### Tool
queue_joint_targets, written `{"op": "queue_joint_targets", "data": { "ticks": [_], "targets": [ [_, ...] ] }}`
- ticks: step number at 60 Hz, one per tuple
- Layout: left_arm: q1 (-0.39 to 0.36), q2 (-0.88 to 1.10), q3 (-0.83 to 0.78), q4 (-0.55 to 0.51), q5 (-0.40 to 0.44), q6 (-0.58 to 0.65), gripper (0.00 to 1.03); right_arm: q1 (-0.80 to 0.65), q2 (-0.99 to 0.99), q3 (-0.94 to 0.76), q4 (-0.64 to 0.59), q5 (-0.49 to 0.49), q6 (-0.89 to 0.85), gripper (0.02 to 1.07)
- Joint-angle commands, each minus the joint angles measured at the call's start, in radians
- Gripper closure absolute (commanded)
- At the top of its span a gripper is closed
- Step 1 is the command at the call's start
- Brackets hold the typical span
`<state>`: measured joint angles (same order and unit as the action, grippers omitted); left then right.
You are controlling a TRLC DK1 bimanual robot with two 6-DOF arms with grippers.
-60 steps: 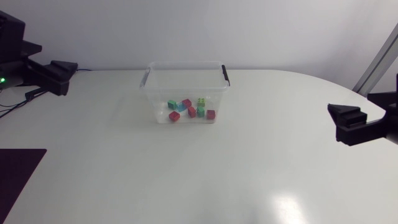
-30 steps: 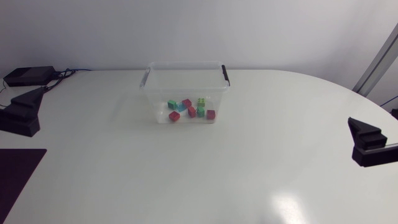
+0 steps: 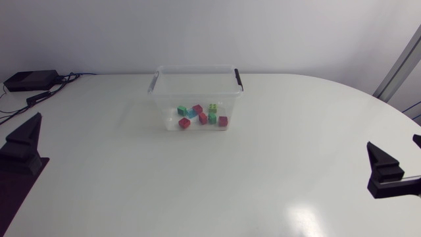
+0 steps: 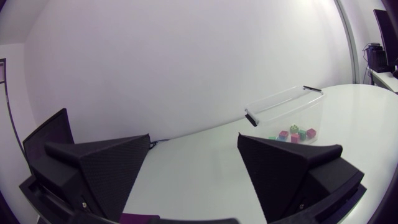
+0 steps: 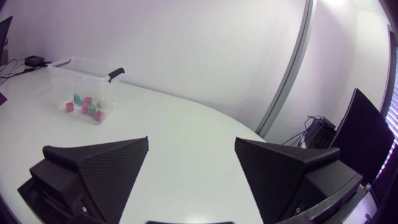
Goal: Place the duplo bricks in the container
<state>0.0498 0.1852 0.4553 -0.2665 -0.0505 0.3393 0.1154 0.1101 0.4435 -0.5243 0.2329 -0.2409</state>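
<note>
Duplo bricks, red, green and blue, lying inside clear container toward far side of white bench. Left hand and right hand spread wide, empty, well apart from container.

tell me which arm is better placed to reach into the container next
Left, narrowly: the left gripper sits a bit closer to the container than the right gripper. Both are open and empty.
</note>
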Motion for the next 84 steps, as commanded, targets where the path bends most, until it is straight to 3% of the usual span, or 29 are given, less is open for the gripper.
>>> {"op": "queue_joint_targets", "data": {
  "ticks": [1,19,77,84],
  "targets": [
    [0.004,-0.052,-0.046,0.001,0.001,-0.026,0.04,-0.010,-0.049,-0.042,0.010,0.005,-0.029,0.07],
    [-0.004,-0.190,-0.142,0.004,0.001,-0.036,0.04,-0.051,-0.116,-0.104,0.026,0.005,-0.043,0.07],
    [-0.049,-0.185,-0.453,0.265,0.050,-0.337,0.04,-0.115,-0.110,-0.441,0.521,-0.231,0.239,0.07],
    [-0.050,-0.185,-0.455,0.266,0.051,-0.339,0.04,-0.115,-0.110,-0.443,0.524,-0.233,0.241,0.07]
  ]
}}
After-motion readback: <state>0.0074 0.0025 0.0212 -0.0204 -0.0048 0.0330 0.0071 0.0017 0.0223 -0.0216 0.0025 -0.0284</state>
